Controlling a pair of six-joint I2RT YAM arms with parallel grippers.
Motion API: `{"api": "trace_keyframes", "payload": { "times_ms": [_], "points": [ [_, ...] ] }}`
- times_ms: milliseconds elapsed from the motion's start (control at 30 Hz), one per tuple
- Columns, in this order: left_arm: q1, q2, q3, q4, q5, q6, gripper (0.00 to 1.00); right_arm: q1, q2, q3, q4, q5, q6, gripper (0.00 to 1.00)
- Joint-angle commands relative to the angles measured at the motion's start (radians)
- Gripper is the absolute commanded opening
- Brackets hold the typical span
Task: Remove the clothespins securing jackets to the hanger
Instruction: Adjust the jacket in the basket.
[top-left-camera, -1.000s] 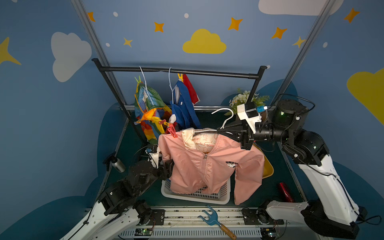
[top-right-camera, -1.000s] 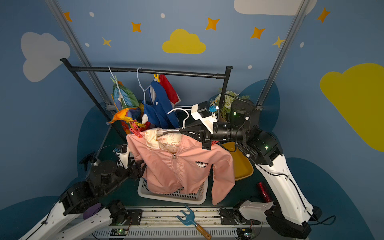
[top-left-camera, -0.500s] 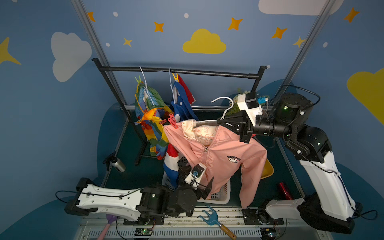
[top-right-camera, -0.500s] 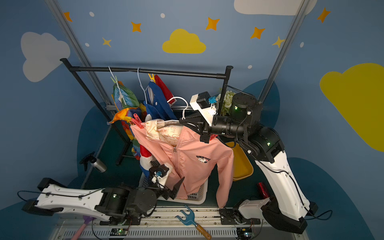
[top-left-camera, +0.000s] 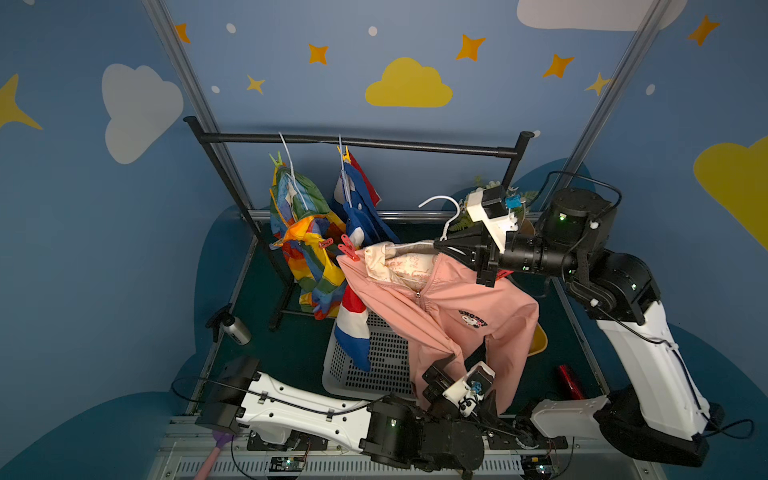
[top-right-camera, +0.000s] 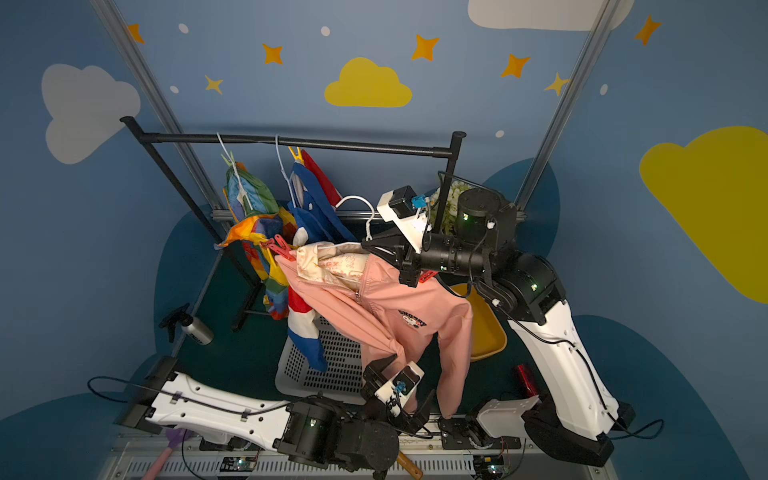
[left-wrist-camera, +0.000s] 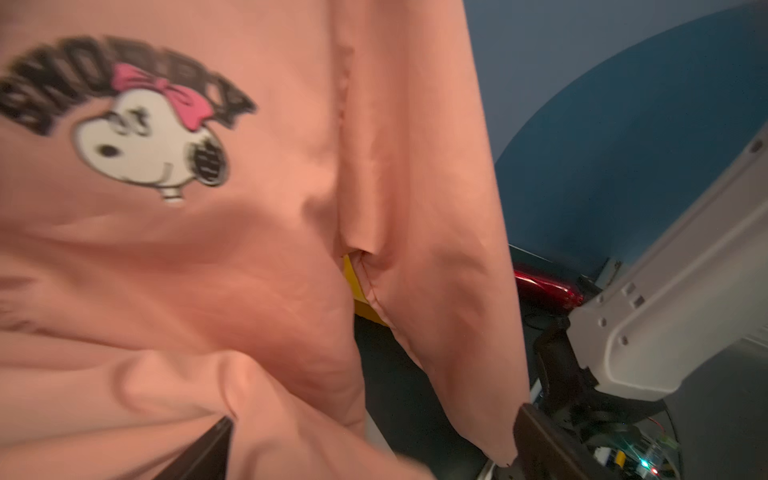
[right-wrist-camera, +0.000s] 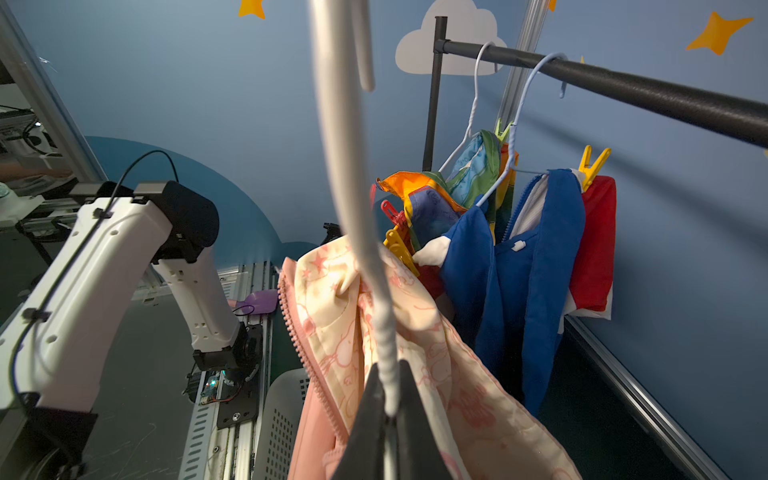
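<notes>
My right gripper (top-left-camera: 440, 246) (right-wrist-camera: 388, 411) is shut on the neck of a white hanger (top-left-camera: 451, 216). The pink jacket (top-left-camera: 436, 307) hangs tilted from it. Red clothespins (top-left-camera: 348, 249) sit at its far shoulder, and another red one (top-left-camera: 503, 274) shows under my right wrist. The rainbow jacket (top-left-camera: 307, 241) and the blue, white and red jacket (top-left-camera: 357, 216) hang on the rail, with a green clothespin (top-left-camera: 277, 158) and a yellow one (top-left-camera: 344, 153) on top. My left gripper (top-left-camera: 459, 376) (left-wrist-camera: 370, 444) is open, low at the front, with pink fabric loose between its fingers.
The black rail (top-left-camera: 357, 143) crosses the back. A white perforated basket (top-left-camera: 374, 365) lies under the jackets, with a yellow tray (top-left-camera: 538, 340) to its right. A red cylinder (top-left-camera: 567, 380) and a spray bottle (top-left-camera: 235, 330) lie on the floor.
My left arm has swung from the pink jacket's left side over to the right and its gripper has opened wide. My right gripper has shifted the hanger a little, tilting the jacket.
</notes>
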Motion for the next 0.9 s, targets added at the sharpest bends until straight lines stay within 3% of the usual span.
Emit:
{"api": "trace_keyframes", "payload": {
  "times_ms": [0,100,200,233,333,433,533,633,767,867],
  "points": [
    [-0.007,-0.056,0.015,-0.235,-0.092,-0.223,1.00,0.001,-0.021,0.007,0.157,0.034,0.011,0.00],
    [-0.004,-0.160,-0.056,-0.568,-0.198,-0.563,1.00,0.001,-0.049,-0.038,0.178,0.035,0.015,0.00],
    [0.004,-0.298,-0.153,-0.752,-0.219,-0.771,0.96,0.001,-0.072,-0.069,0.190,0.035,0.020,0.00],
    [0.004,-0.333,-0.169,-0.754,-0.206,-0.757,0.93,0.000,-0.075,-0.073,0.191,0.037,0.020,0.00],
    [-0.016,-0.373,-0.199,-0.525,-0.154,-0.504,0.90,0.001,-0.078,-0.068,0.192,0.022,0.017,0.00],
    [-0.026,-0.213,-0.087,-0.485,-0.129,-0.351,0.91,0.001,-0.081,-0.056,0.186,-0.032,0.014,0.00],
    [-0.030,-0.035,0.093,-0.522,-0.157,-0.310,0.94,0.000,-0.076,-0.053,0.178,-0.042,0.016,0.00],
    [-0.029,0.054,0.161,-0.324,-0.057,-0.113,0.95,0.000,-0.058,-0.047,0.177,-0.036,0.019,0.00],
    [0.049,0.061,0.097,-0.131,0.121,-0.142,0.98,0.000,-0.049,-0.035,0.195,-0.037,0.044,0.00],
    [0.083,0.054,0.019,0.044,0.160,-0.087,1.00,0.001,-0.057,-0.029,0.202,-0.026,0.057,0.00]
  ]
}}
